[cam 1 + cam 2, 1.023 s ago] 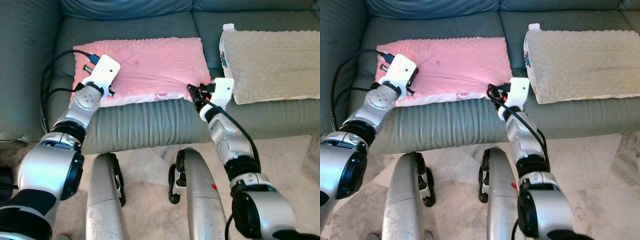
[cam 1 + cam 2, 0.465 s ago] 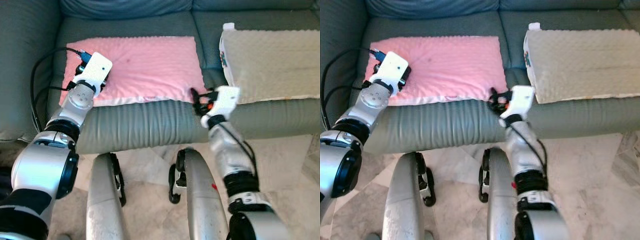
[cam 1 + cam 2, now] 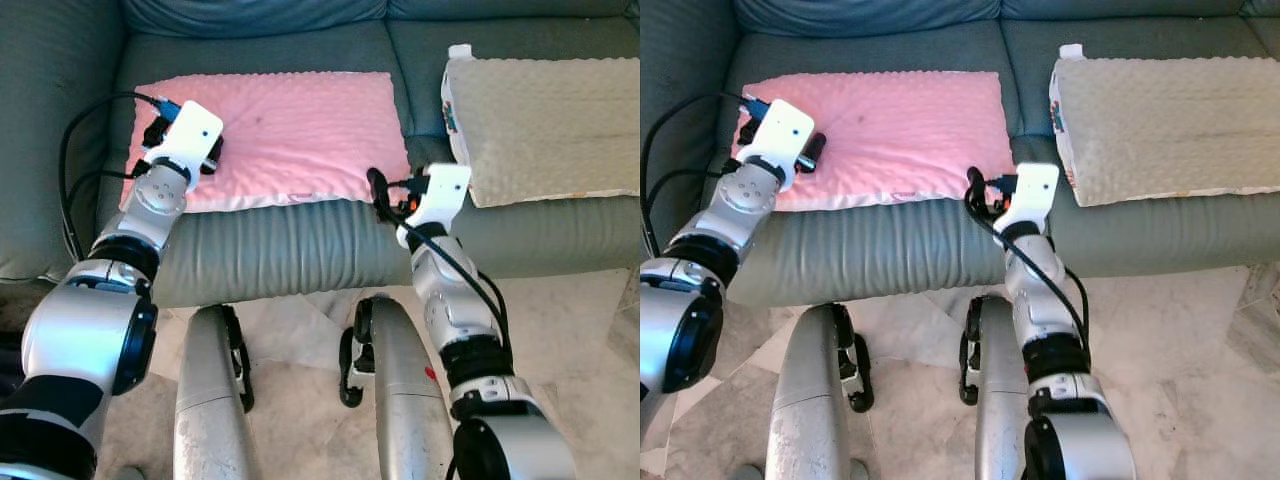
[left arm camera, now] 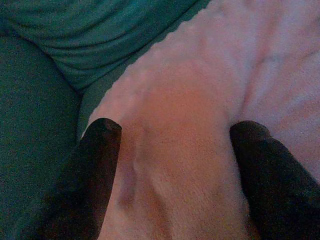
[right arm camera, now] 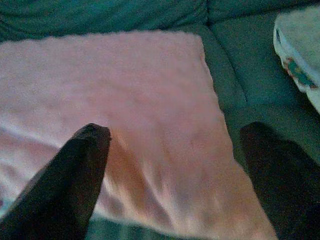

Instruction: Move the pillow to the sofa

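The pink pillow lay flat on the left seat cushion of the grey-green sofa, its long front edge running along the cushion's front lip. Its dimpled cover was smooth apart from a few creases near the two front corners.

At about nine o'clock on the pillow, the left gripper sat over the left end with its two black fingers spread wide, one at the pillow's edge beside the sofa arm and the other further in over the pink fabric, the pillow's left end bunched between them. A black cable looped from that wrist back along the sofa arm.

At about five o'clock, the right gripper hung just off the pillow's right front corner, fingers likewise wide apart, the corner lying between and beyond them without being pinched.

At three o'clock from the pillow, on the neighbouring seat, rested a beige cushion with the same dimpled texture, apart from the pink one. Toward six o'clock, below the sofa front, was a pale marbled floor.
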`<state>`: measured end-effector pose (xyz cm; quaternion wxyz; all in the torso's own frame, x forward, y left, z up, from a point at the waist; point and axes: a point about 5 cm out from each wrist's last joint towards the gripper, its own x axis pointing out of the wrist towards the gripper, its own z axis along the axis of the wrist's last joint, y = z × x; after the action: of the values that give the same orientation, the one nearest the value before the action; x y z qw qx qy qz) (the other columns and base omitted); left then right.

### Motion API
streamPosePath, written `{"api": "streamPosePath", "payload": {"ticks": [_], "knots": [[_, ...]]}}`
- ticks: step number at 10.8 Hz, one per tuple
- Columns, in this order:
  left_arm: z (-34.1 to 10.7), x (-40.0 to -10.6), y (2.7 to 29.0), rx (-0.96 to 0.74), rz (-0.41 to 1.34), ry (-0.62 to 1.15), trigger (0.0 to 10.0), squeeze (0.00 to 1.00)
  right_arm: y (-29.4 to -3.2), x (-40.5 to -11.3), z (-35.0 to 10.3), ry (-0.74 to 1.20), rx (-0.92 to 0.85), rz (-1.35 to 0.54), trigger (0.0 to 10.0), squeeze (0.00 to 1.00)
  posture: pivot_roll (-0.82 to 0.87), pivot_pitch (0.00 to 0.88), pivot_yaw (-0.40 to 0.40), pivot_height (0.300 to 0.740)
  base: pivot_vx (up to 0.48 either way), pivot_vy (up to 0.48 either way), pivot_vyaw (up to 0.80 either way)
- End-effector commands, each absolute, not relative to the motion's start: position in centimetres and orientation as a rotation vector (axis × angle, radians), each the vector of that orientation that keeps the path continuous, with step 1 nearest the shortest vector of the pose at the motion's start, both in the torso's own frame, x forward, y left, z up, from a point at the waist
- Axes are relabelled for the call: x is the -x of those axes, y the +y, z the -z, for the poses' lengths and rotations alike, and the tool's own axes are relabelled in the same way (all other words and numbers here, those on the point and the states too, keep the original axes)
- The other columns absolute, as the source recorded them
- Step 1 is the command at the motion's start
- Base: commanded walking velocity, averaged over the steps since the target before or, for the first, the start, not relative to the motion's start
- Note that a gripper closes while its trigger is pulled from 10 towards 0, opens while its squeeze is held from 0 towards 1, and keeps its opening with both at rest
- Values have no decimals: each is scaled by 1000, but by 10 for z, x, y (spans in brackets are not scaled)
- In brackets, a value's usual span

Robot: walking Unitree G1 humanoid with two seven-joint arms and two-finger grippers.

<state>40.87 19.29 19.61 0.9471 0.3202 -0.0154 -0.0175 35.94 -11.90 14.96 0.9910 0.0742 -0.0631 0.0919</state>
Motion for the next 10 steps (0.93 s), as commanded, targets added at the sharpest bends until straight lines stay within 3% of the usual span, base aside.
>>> {"api": "streamPosePath", "payload": {"ticks": [1,3,7,10], "knots": [[-193,-408,197,-634,28,3,10000,1000,-119,-358,-143,-108,-148,-186,10000,1000,-169,333,20,601,0,0,0],[-195,-409,195,-607,36,5,10000,1000,-117,-362,-144,-107,-153,-206,10000,1000,-152,261,5,601,0,0,0],[-202,-410,191,-539,25,-49,10000,1000,-122,-367,-153,-130,-120,-239,10000,1000,-154,207,-9,601,0,0,0],[-201,-401,201,-292,32,-177,10000,1000,-141,-346,-144,-138,-80,-222,10000,1000,-115,102,-16,601,0,0,0]]}}
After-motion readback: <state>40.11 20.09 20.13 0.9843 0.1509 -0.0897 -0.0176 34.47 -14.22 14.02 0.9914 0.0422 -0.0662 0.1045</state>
